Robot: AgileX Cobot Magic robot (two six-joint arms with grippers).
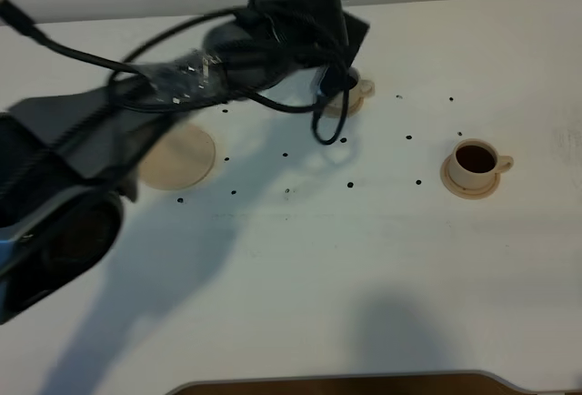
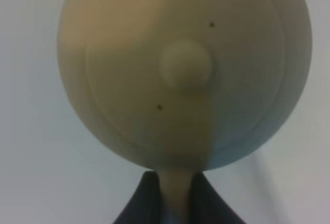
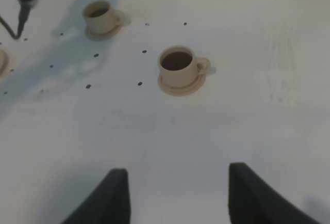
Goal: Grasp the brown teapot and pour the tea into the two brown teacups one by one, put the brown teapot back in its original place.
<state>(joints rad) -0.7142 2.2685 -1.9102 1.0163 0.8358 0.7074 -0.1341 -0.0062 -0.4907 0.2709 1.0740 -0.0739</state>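
Left gripper [image 2: 175, 198] clamped on brown teapot [image 2: 183, 69] handle, aloft over far teacup [image 3: 100, 16]; near teacup [image 1: 475, 164] full at 3 o'clock; right gripper [image 3: 175, 193] agape, empty.

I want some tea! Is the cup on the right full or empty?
Full: the cup on its saucer holds dark tea.

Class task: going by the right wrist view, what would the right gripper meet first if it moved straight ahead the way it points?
Probably bare table first; beyond it stands the nearer filled teacup on its saucer. Depth is uncertain. The right gripper is open.
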